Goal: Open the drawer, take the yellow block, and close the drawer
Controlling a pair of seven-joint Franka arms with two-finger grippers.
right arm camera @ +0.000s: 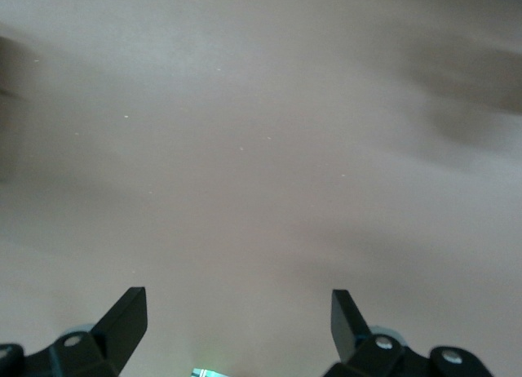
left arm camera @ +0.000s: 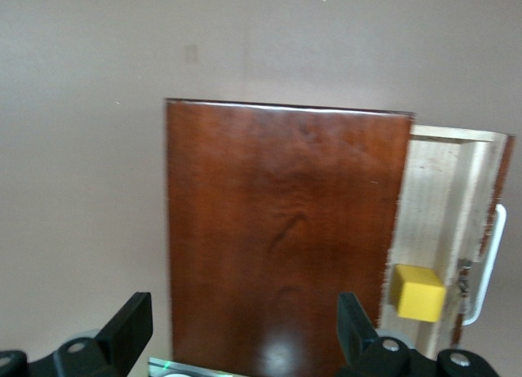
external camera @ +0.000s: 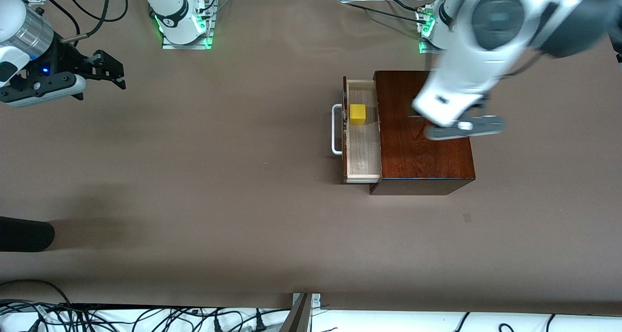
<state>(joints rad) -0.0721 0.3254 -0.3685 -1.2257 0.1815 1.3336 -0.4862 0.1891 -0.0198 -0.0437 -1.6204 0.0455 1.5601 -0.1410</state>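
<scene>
Pulled-out pale-wood drawer [external camera: 362, 147] with white handle, small yellow block [external camera: 357, 114] inside near its front

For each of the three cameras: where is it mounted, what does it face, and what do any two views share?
Front view: high across the table, facing both bases; shows both arms, the open drawer, the yellow block.
Left wrist view: above the mahogany box, looking down; the open left gripper frames it.
Right wrist view: over bare table; open right gripper.
Front and left wrist views share drawer, block and box.
</scene>
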